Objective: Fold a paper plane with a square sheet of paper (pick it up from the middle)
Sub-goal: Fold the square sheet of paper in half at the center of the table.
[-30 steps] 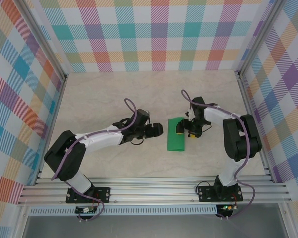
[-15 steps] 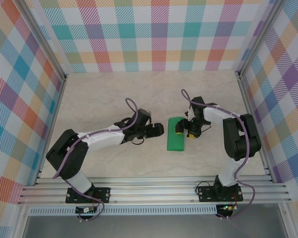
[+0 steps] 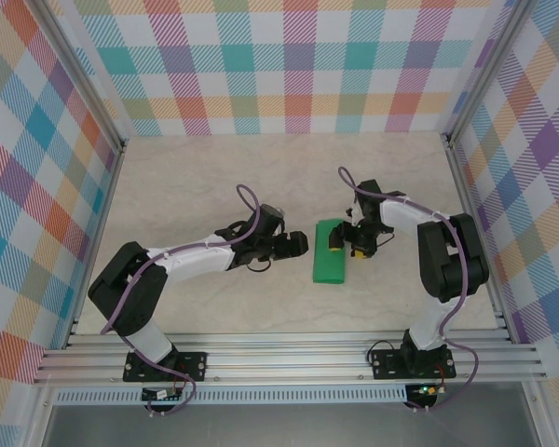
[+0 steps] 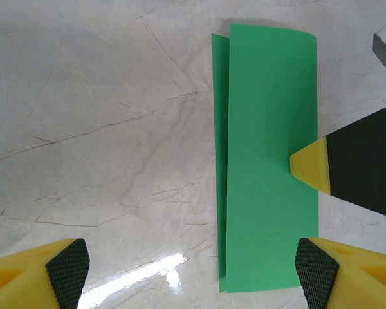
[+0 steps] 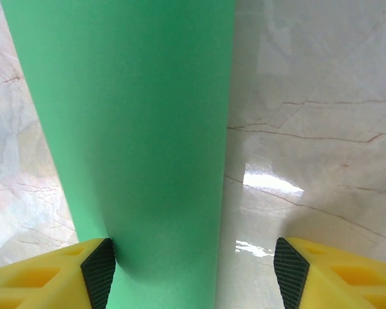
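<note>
The square sheet of paper (image 3: 330, 253) lies on the table as a bright-green sheet folded in half into a tall rectangle, its lower layer's edge peeking out on the left (image 4: 220, 129). My left gripper (image 3: 302, 244) hovers just left of it, open, with nothing between its fingers (image 4: 193, 267). My right gripper (image 3: 347, 247) stands open over the paper's right edge. One of its fingertips (image 5: 100, 270) rests on the green paper (image 5: 135, 129) and the other (image 5: 289, 270) is over bare table. That yellow fingertip (image 4: 309, 164) touches the paper's right edge in the left wrist view.
The marble-patterned table (image 3: 214, 186) is enclosed by plaid walls and aluminium frame rails (image 3: 289, 358) along the near edge. Both arms lean inward toward the middle, a hand's width apart.
The left arm has crept very slightly to the right. The paper and the right gripper stay as they were.
</note>
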`<state>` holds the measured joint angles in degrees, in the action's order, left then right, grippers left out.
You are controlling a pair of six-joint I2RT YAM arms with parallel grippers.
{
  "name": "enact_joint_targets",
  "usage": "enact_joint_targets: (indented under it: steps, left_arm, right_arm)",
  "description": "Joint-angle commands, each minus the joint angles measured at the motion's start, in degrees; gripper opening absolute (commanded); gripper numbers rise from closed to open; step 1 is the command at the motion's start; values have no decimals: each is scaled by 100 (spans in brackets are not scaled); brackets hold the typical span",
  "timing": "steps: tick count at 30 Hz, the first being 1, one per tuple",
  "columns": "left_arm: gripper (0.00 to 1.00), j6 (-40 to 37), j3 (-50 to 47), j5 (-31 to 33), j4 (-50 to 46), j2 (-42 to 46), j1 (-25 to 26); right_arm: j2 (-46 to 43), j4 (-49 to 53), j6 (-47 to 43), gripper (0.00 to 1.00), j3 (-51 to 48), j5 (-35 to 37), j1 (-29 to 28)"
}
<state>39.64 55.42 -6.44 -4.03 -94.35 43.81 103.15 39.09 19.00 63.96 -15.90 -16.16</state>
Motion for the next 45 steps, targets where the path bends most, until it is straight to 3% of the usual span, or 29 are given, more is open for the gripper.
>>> enact_joint_targets:
  steps: [1,26,45]
  left_arm:
    - [86,69,158,-33,78,-60,65]
    - [85,63,193,-46,82,-102,61]
    - [85,53,197,-77,111,-126,67]
  right_arm:
    - [66,273,49,69,221,204,-38]
    - [390,636,-131,69,597,631,-270]
    - [503,694,-419,68,669,335,-308]
